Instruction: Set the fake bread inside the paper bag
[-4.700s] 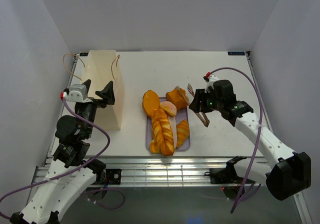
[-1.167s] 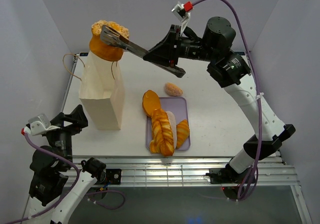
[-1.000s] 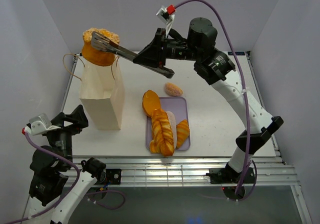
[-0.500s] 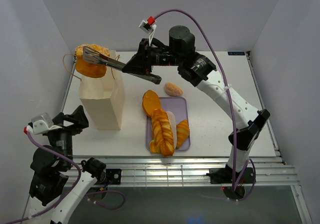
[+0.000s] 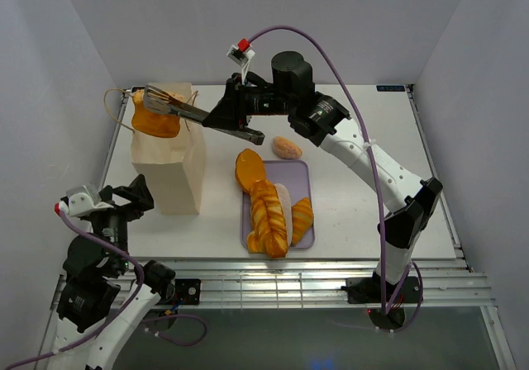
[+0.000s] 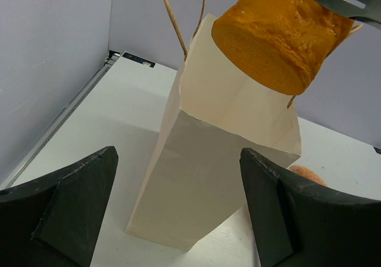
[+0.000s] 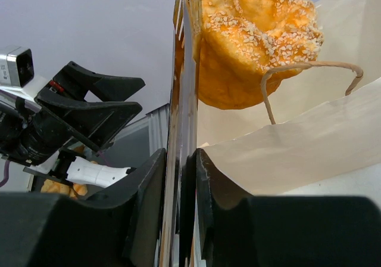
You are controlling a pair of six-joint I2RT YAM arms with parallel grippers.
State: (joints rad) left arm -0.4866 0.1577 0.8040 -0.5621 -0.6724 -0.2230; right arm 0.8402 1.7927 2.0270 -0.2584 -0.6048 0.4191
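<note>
The paper bag (image 5: pixel 169 168) stands upright at the left of the table. My right gripper (image 5: pixel 240 114) is shut on metal tongs (image 5: pixel 186 107), which pinch a seeded orange bun (image 5: pixel 153 116) just above the bag's open mouth. The right wrist view shows the bun (image 7: pixel 250 40) in the tongs (image 7: pixel 181 100) over the bag (image 7: pixel 297 148). My left gripper (image 5: pixel 136 198) is open and empty, just near of the bag. In its view the bag (image 6: pixel 208 183) stands between the jaws, with the bun (image 6: pixel 280 34) above.
A lilac tray (image 5: pixel 302 180) in the middle holds a braided loaf (image 5: pixel 269 217), an oval loaf (image 5: pixel 249 170) and a croissant (image 5: pixel 302 217). A small bun (image 5: pixel 287 147) lies on the table behind the tray. Walls close in on both sides.
My right arm has carried the tongs and bun left and down, from high above the bag to its mouth. My left arm has shifted slightly towards the bag.
</note>
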